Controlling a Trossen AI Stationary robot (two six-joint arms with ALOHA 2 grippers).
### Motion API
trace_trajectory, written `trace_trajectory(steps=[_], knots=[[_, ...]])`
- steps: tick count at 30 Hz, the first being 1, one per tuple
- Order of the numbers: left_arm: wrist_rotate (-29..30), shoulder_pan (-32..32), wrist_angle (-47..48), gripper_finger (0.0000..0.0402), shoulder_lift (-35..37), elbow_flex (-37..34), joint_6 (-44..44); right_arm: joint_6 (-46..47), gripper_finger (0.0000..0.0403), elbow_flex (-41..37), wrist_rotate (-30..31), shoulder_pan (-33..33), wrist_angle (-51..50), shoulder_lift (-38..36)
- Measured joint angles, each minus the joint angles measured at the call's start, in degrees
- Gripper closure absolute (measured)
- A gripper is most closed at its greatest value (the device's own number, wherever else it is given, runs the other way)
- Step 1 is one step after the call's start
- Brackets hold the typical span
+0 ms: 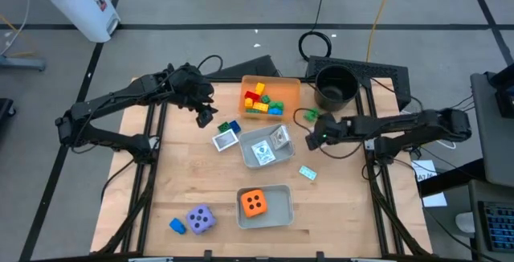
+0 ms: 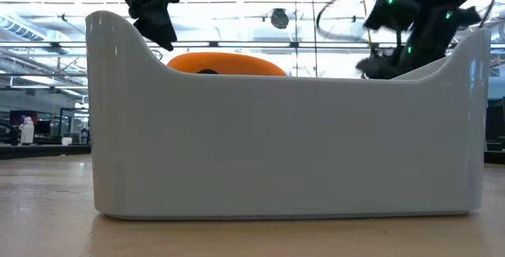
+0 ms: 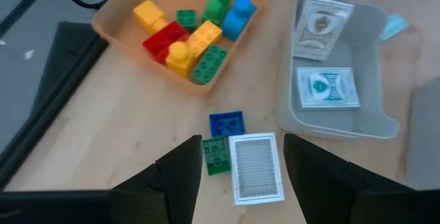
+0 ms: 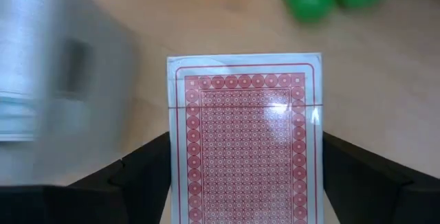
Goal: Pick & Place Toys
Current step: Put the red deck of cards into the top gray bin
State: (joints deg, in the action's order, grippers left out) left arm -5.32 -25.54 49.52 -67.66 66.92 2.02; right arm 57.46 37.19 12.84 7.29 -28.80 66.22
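Task looks approx. half done. Nearest the camera, 1 orange die [image 1: 254, 203] sits in a grey tray [image 1: 283, 191]; 1 purple die [image 1: 200, 219] and 1 blue brick [image 1: 177, 226] lie loose beside it, well apart from both grippers.

Mid-table, 1 teal card [image 1: 307, 173] lies loose; the right gripper [image 4: 244, 183], fingers wide, holds 1 red-patterned card [image 4: 246, 141] beside the clear tray [image 1: 250, 157] w/ 2 cards.

Left gripper [image 3: 237, 176], half open and empty, hovers over 1 card [image 3: 256, 167], 1 blue and 1 green brick [image 3: 217, 155]; beyond it, the orange tray [image 1: 287, 89] holds approx. 9 bricks.
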Motion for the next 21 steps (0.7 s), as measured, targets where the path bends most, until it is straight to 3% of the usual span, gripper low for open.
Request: trace_trajectory(steps=[5, 10, 21], knots=[[-7.7, 0.0, -2.7, 0.0192, 0.0, 0.0, -1.7, -3.7, 0.0091, 0.0, -3.7, 0.1, 6.4, -9.0], [-15.6, 1.1, -14.2, 0.0192, -0.7, 0.0, -5.3, -7.2, 0.01, 0.0, -10.6, 0.7, 18.9, -14.9], [-22.0, 8.6, -41.9, 0.0192, -11.5, 0.7, -0.5, -1.3, 0.0099, 0.0, -32.3, 2.4, 46.4, -12.3]])
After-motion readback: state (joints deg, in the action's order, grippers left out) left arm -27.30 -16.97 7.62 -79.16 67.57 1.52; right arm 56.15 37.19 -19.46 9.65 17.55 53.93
